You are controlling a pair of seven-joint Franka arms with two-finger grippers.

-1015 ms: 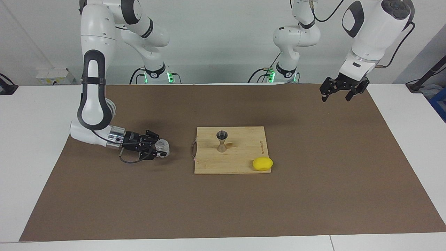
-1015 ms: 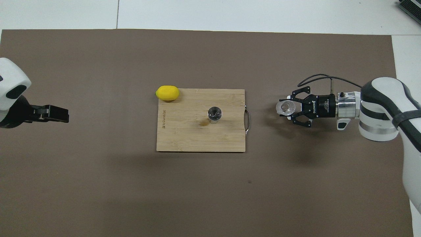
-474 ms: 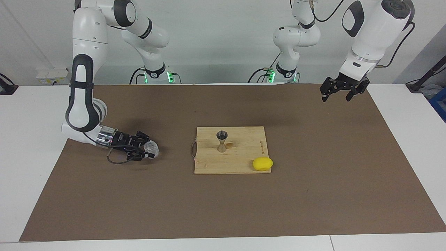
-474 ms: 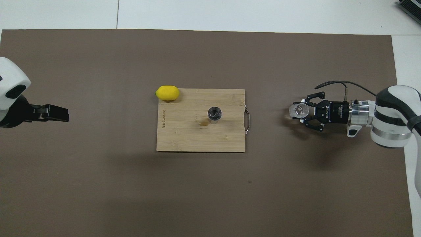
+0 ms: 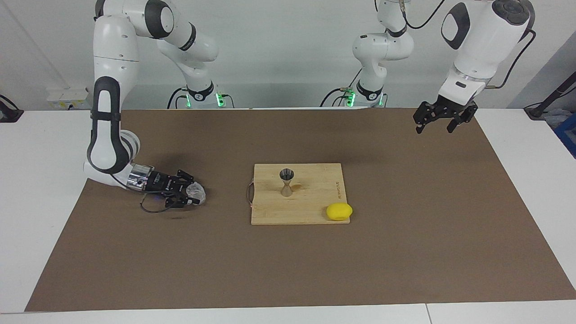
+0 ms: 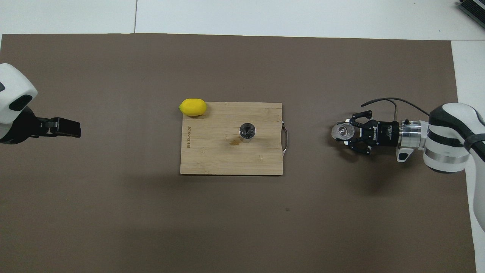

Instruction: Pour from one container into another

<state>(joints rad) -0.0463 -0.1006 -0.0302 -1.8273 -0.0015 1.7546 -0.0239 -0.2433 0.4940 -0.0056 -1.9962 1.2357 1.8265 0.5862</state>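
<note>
Since the earlier frames the right gripper (image 5: 194, 195) has drawn away from the cutting board (image 5: 310, 211) toward the right arm's end of the desk (image 5: 45, 148) and come down close to the brown mat (image 5: 288, 261), carrying the glass tumbler (image 5: 196, 192) with it. Its fingers are clamped on the tumbler, which stands about upright in the grip; whether it touches the mat cannot be told. The left gripper (image 5: 440, 119) has barely shifted: it waits in the air over the mat at the left arm's end, in line with the board, its 2 fingers spread wide with nothing between them.

The steel jigger (image 5: 286, 182) has not moved; it stands upright near the middle of the board (its upper cone open to the overhead camera (image 6: 247, 131)). What is in it cannot be made out, nor whether the tumbler (image 6: 343, 131) holds anything. A small wet-looking stain (image 6: 235, 142) marks the board just beside the jigger. The lemon (image 5: 339, 211) stays on the board's corner.
</note>
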